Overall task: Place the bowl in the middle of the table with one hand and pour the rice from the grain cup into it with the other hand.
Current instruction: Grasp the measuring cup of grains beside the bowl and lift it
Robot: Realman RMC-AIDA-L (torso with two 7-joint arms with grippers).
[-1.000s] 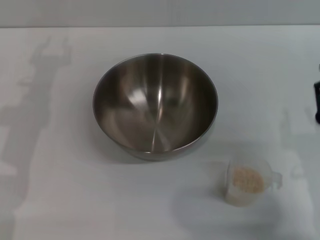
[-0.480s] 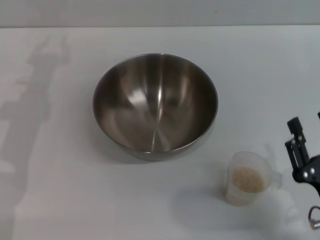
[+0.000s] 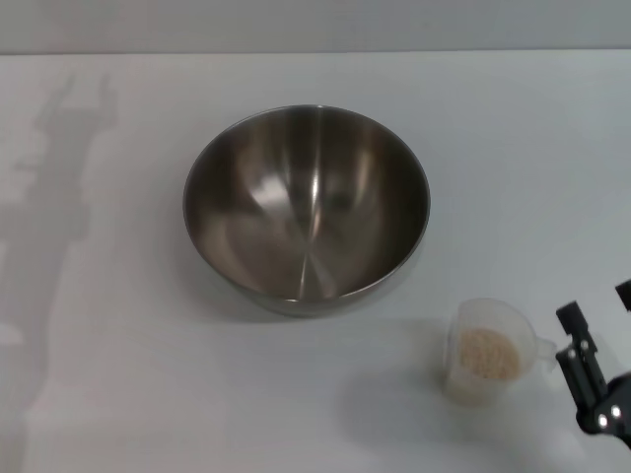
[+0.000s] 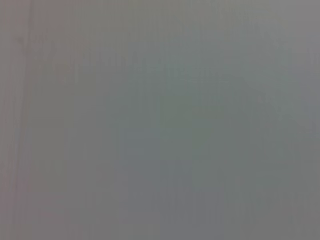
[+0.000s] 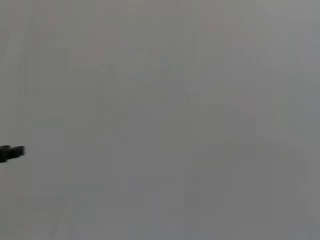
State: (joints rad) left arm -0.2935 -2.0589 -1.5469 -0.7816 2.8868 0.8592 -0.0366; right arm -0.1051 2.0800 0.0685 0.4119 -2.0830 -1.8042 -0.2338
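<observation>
The steel bowl point(image 3: 306, 202) stands empty and upright near the middle of the white table point(image 3: 118, 374). To its near right is the clear grain cup point(image 3: 488, 353), upright, with rice point(image 3: 489, 353) inside and its handle pointing right. My right gripper point(image 3: 599, 307) is in the head view's lower right corner, just right of the cup's handle. It is open, its black fingers point(image 3: 576, 321) apart and touching nothing. In the right wrist view a black fingertip point(image 5: 11, 152) juts in against the grey wall. My left gripper is out of view; only its shadow point(image 3: 49, 207) lies at the left.
The table's far edge point(image 3: 315, 51) meets a grey wall. Bare white surface surrounds the bowl and cup on all sides.
My right gripper has come in from the right edge and moved nearer and lower, ending beside the cup's handle. The left arm's shadow has shifted. Bowl and cup have not moved.
</observation>
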